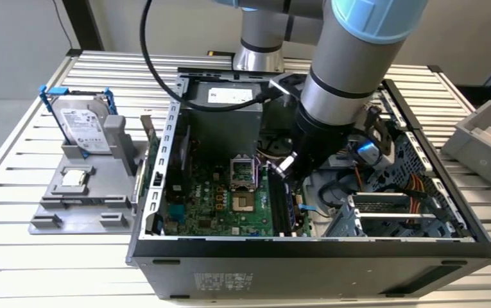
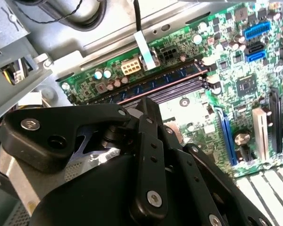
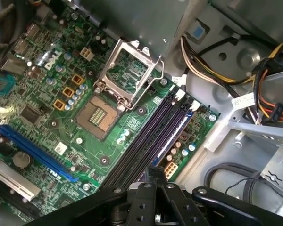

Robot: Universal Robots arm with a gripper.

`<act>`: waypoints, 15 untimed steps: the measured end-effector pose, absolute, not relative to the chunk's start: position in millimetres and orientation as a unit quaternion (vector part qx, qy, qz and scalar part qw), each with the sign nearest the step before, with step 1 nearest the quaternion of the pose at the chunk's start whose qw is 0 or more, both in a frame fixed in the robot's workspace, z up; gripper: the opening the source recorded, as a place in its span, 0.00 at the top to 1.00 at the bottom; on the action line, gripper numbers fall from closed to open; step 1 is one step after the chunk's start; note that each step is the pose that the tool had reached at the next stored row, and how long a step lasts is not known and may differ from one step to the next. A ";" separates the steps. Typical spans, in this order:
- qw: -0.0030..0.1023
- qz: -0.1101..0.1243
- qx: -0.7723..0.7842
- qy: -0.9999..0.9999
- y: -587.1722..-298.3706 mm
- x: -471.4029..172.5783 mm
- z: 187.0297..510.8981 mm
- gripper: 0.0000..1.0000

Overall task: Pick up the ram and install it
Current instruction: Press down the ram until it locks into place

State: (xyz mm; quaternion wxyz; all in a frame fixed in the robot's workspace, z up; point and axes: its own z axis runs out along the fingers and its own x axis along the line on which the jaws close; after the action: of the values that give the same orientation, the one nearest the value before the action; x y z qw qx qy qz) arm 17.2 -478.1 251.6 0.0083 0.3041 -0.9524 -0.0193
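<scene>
The ram point(image 3: 172, 136) is a thin blue stick lying along the outermost of the long black slots point(image 3: 141, 146) on the green motherboard point(image 1: 219, 205). In the second wrist view the ram point(image 2: 165, 80) runs along the slot beside the board's edge. My gripper point(image 1: 285, 168) reaches down into the open computer case point(image 1: 314, 247). In the first wrist view the gripper point(image 3: 155, 172) has its black fingers point(image 3: 146, 193) drawn together, directly above one end of the ram. Contact between fingertips and stick is hidden by the gripper body point(image 2: 146, 155).
An open processor socket point(image 3: 99, 115) with a raised metal bracket point(image 3: 129, 70) lies beside the slots. Cable bundles point(image 3: 254, 99) and a drive cage point(image 1: 391, 205) crowd the case's right side. Outside, a grey fixture point(image 1: 74, 212) holds a hard drive point(image 1: 83, 125) and a small silver chip point(image 1: 76, 178).
</scene>
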 end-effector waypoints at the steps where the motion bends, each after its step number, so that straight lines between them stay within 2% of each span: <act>1: 0.008 -0.019 0.309 -0.951 -478.1 17.2 251.6 1.00; 15: 0.010 -0.018 0.398 -0.917 -478.0 17.3 251.5 1.00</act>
State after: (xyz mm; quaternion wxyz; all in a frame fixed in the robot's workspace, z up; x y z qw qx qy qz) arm 17.3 -478.0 251.5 0.0102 0.3981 -0.9171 -0.0184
